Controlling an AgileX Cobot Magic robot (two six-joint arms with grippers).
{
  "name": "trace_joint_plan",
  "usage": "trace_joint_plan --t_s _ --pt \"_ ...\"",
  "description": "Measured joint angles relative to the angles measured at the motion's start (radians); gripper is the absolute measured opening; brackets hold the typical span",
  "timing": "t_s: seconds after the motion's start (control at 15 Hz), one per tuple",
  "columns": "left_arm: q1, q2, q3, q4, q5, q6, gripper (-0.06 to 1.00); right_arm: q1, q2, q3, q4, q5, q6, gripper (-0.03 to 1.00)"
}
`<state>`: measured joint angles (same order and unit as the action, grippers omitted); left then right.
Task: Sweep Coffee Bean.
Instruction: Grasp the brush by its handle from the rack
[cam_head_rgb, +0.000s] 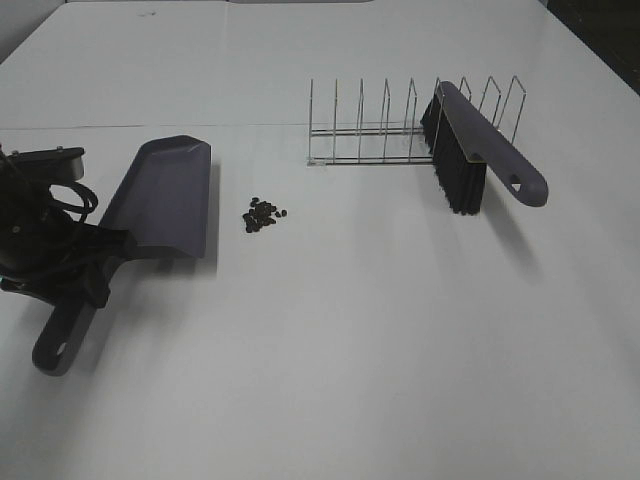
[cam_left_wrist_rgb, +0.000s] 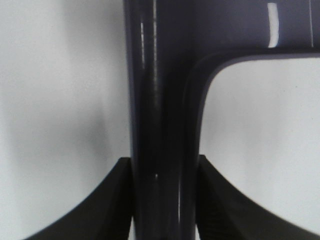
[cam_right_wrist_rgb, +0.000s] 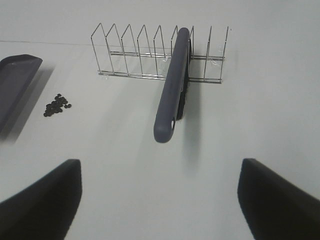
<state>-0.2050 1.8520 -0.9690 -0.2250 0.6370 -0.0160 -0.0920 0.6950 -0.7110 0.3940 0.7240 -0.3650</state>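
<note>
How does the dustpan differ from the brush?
The dustpan is clamped at its handle by the left gripper; the brush rests in the wire rack, ungripped. The dustpan is a broad scoop; the brush is a narrow bar with black bristles. The dustpan is beside the coffee beans; the brush sits farther off. Both are grey-purple with holed handles.

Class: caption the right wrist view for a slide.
Open right gripper faces brush propped in wire rack; coffee beans lie near dustpan.

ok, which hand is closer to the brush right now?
Right. The right hand is open, facing the handle end of the brush. The left hand is across the table, shut on the handle of the dustpan, beyond the coffee beans.
</note>
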Motion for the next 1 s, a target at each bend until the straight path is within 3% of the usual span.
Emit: trace_joint_plan --t_s 0.13,0.47,0.67,0.73,1.0 --pt "0.000 0.000 0.000 0.001 0.000 0.000 0.34 0.000 0.262 -0.223 0.014 0.023 -0.044 0.75" --pt "0.000 0.000 0.000 0.001 0.000 0.000 0.34 0.000 0.645 -0.547 0.021 0.165 0.006 0.75" --pt "0.000 0.000 0.000 0.001 0.000 0.000 0.34 0.000 0.817 -0.702 0.023 0.239 0.045 0.69" --pt "0.000 0.000 0.000 0.001 -0.010 0.000 0.34 0.016 0.936 -0.830 -0.003 0.268 0.062 0.64" --pt "0.000 0.000 0.000 0.001 -0.021 0.000 0.34 0.142 1.138 -1.043 -0.200 0.305 0.189 0.63"
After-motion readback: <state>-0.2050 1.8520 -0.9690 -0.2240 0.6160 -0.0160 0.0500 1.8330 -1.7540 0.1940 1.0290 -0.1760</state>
